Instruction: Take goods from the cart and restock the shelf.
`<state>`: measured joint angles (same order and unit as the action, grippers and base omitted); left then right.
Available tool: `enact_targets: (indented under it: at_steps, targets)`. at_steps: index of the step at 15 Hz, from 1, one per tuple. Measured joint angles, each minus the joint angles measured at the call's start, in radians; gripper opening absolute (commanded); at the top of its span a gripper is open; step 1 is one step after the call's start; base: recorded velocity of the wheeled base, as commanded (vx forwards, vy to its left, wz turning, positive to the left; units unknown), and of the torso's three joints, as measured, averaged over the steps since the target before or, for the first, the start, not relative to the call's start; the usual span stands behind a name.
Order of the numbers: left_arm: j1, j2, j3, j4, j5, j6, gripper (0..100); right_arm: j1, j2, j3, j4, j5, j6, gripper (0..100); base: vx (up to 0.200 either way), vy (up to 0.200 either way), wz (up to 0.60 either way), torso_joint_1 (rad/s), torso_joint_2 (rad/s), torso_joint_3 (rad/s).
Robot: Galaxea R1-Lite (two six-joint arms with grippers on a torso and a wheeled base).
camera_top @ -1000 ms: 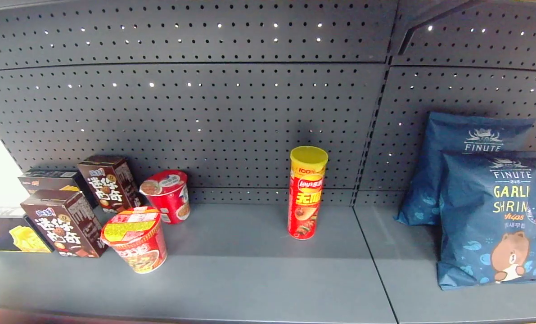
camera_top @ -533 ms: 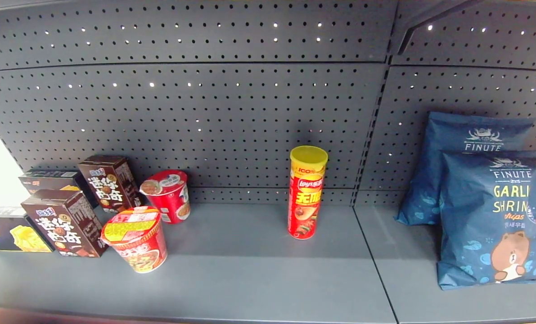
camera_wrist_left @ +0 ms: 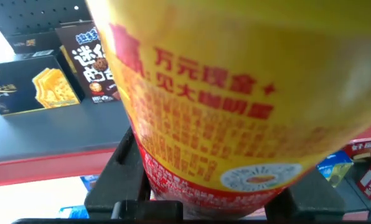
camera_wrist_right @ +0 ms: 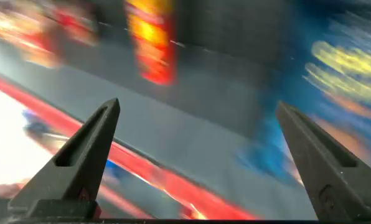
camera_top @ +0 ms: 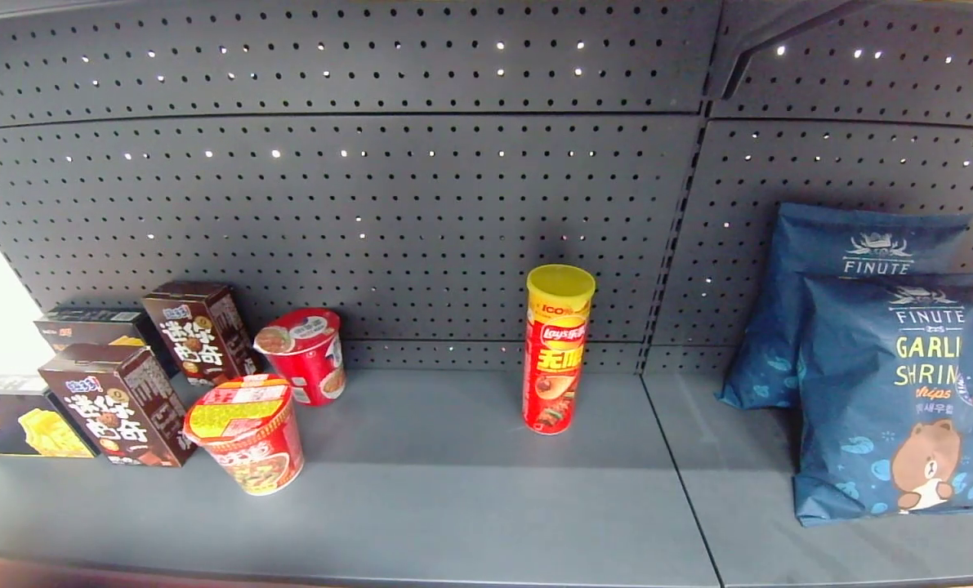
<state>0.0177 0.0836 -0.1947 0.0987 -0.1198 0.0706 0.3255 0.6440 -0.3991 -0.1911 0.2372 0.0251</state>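
Yellow-red snack can (camera_wrist_left: 223, 93) clamped in L jaws, just off shelf (camera_top: 470, 514) front edge | R jaws wide open, empty | step: bringing can to shelf | nxt: lift over edge, set upright nr chip can (camera_top: 557, 351)

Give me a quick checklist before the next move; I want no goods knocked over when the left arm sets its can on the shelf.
1. Left gripper shut on the held can: ok.
2. Free room on the shelf between the front noodle cup and the standing can: ok.
3. Standing can upright: ok.
4. Right gripper open and empty: ok.
5. Blue bags outside that gap: ok.
6. Held can's lid in place: cannot tell.
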Motion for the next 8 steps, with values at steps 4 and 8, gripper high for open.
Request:
enact_targets:
  at_steps: [4, 8]
  targets:
    - [-0.001, 0.008, -0.011, 0.001, 0.023, 0.001, 0, 0.123, 0.283, -0.026, -0.225, 0.11, 0.071, 100, 0.0, 0.0, 0.0, 0.0, 0.0, 0.0]
    - [-0.014, 0.033, -0.013, 0.0, 0.014, 0.001, 0, 0.072, 0.59, -0.077, -0.417, 0.231, -0.113, 100, 0.0, 0.0, 0.0, 0.0, 0.0, 0.0]
